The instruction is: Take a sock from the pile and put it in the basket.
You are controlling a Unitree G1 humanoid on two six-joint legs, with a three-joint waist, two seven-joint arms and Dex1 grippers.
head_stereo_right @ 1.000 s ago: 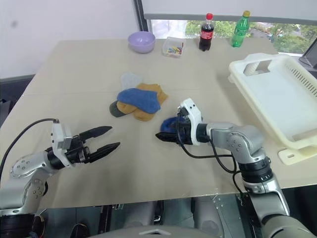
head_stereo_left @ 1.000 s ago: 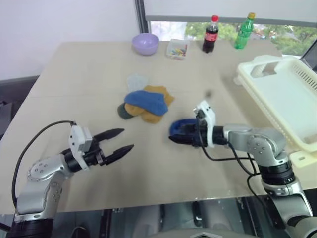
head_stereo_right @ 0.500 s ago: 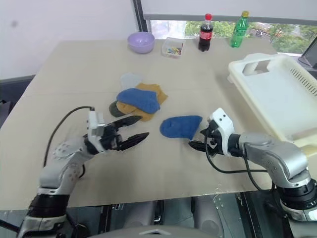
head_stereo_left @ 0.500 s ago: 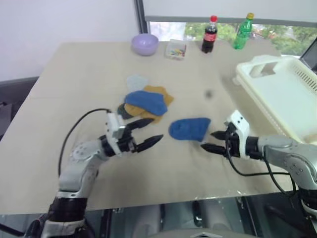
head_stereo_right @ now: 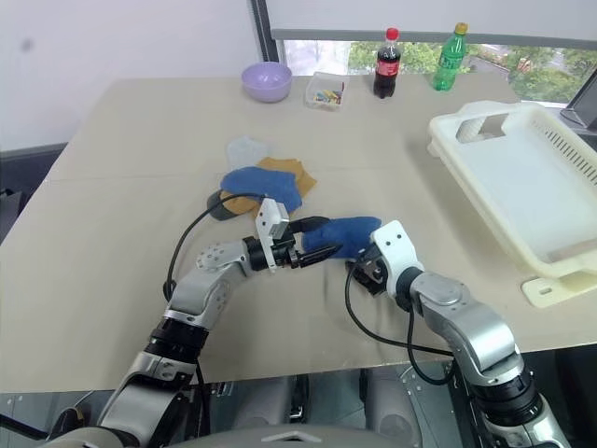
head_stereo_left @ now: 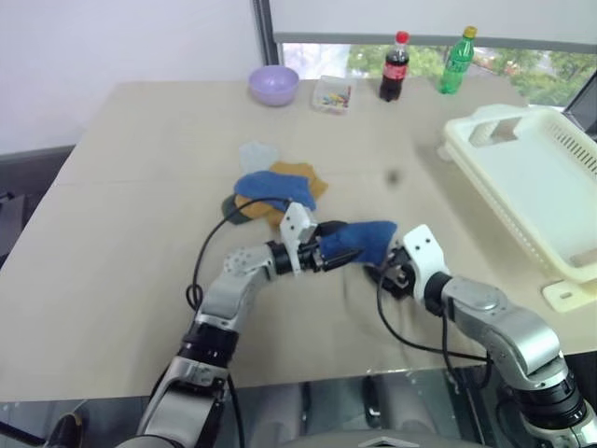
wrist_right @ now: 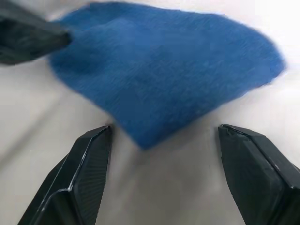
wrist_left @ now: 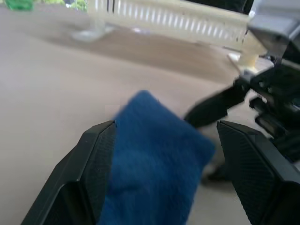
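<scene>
A: Where was the blue sock (head_stereo_left: 359, 241)?

B: Mid-tabletop, toward its near edge, between both gaping, empty pincers: left pincer (head_stereo_left: 328, 250), right pincer (head_stereo_left: 384, 273).

A: Handling?

B: Probably soft, light, floppy; pinch a bunched edge.

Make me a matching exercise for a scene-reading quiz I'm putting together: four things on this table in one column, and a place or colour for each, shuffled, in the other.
Things:
1. blue sock
2. basket
3. bowl
4. green bottle

Descriptions:
A. lilac, far side of the table
B. flat on the table between the left pincer and right pincer, both open
C. white, at the robot's right
D. by the window, beside the cola bottle

Pairs: 1-B, 2-C, 3-A, 4-D
</scene>
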